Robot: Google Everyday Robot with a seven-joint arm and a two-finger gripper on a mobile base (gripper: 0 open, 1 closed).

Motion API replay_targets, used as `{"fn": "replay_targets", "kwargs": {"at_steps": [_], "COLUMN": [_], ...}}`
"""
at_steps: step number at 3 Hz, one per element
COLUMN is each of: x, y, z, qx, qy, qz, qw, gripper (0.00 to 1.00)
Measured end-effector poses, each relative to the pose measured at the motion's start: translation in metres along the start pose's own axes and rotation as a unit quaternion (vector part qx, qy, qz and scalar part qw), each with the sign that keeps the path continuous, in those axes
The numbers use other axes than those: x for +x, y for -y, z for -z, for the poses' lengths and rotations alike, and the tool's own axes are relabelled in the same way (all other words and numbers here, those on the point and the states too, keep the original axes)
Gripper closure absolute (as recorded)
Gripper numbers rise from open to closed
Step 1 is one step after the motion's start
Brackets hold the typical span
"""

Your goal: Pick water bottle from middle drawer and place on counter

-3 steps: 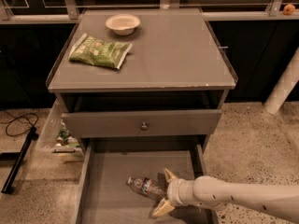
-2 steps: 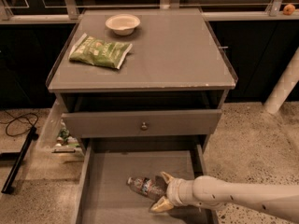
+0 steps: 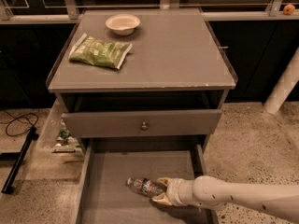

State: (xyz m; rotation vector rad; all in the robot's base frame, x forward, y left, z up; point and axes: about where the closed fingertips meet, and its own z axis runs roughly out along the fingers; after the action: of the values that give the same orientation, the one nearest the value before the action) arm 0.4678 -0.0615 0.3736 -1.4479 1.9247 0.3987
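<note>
Gripper [image 3: 160,190] at water bottle [image 3: 142,186] in middle drawer [image 3: 105,190], fingers closing

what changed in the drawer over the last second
The tool has stayed in place in the middle drawer and is now closing its fingers either side of the water bottle, which hasn't visibly moved or lifted. The green bag and bowl on the counter are unchanged.

1. The robot's pale two-finger gripper [image 3: 160,191] is closing in the pulled-out grey wooden middle drawer [image 3: 108,190].
2. Its closing fingers now straddle the base of the small clear ribbed plastic water bottle [image 3: 143,186].
</note>
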Motion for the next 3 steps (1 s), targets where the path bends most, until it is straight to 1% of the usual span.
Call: {"fn": "replay_targets", "kwargs": {"at_steps": [1,2,3], "x": [0.0,0.0,-0.007], "y": [0.0,0.0,0.003], "z": [0.0,0.0,0.011], "qx": [0.0,0.0,0.005], "qy": [0.0,0.0,0.016], "qz": [0.0,0.0,0.001], "qw": [1.0,1.0,0.9999], "gripper": [0.89,1.0,1.0]}}
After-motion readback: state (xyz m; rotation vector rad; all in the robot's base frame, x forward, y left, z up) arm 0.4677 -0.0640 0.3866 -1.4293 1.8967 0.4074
